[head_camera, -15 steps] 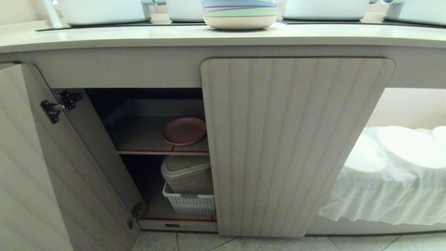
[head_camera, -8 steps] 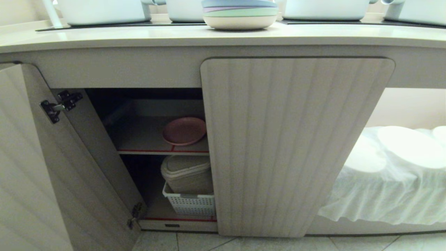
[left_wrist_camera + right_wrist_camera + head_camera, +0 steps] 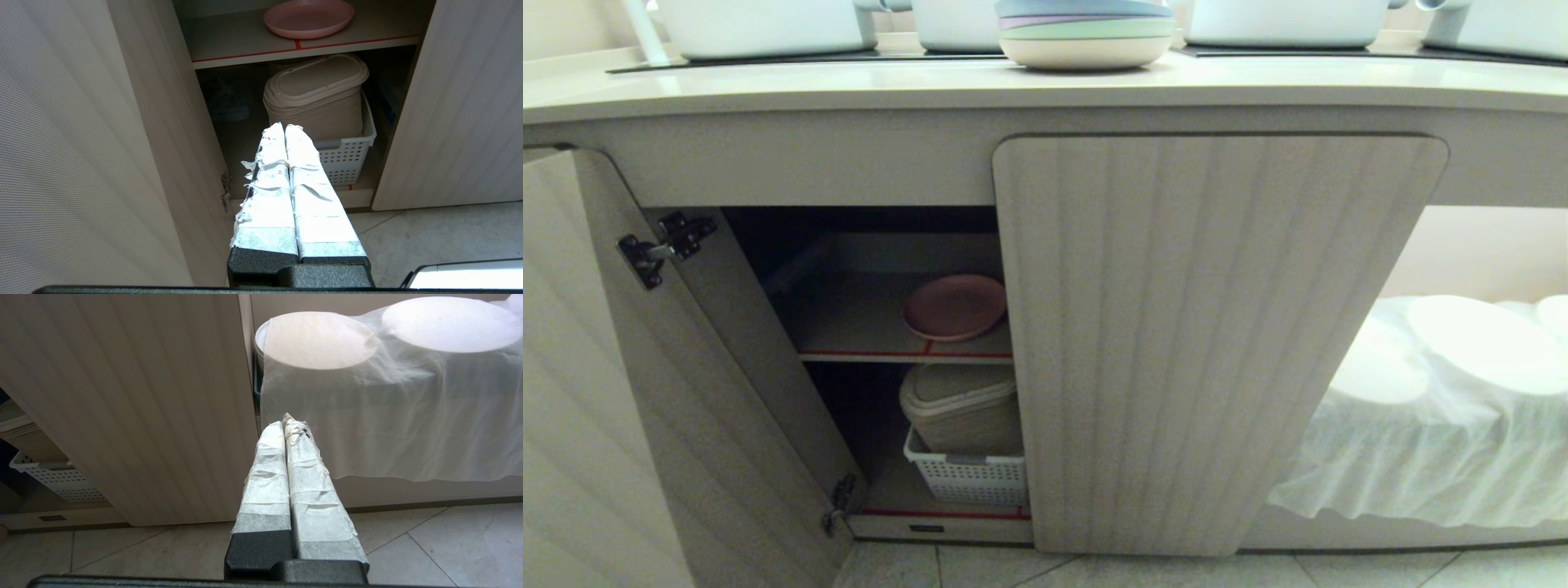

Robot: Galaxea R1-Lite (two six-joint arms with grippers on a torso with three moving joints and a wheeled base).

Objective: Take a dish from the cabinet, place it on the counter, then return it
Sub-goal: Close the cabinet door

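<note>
With the left-hand door (image 3: 629, 392) swung wide open, the cabinet (image 3: 1217, 343) shows us its insides in the head view, and there in the middle of the frame sits the dish (image 3: 954, 307), a pink plate lying flat on the red-edged inner shelf (image 3: 849, 327), tucked close against the edge of the shut right-hand door. Below it, lower centre, a stack of beige lidded containers (image 3: 960, 404) rests in a white perforated basket (image 3: 968, 478) on the cabinet floor.

Up along the top of the frame runs the bench (image 3: 849, 82), and on it, top centre, a stack of pastel plates (image 3: 1085, 33) with white pots either side on the black cooktop panels. Over at the right edge, a white cloth (image 3: 1421, 441) drapes over plates in an open recess.

Neither arm shows in the head view. From the left wrist view, the left pincer (image 3: 284, 127) has its taped fingers pressed tight together, holding nothing, hanging in front of the open compartment, its tips seen against the basket, with the dish at the top centre of that frame, well apart. In the right wrist view the right pincer (image 3: 286, 421) is likewise squeezed closed and empty, hanging low above the tiled floor (image 3: 429, 543), in front of the seam between the closed door and the draped cloth.
</note>
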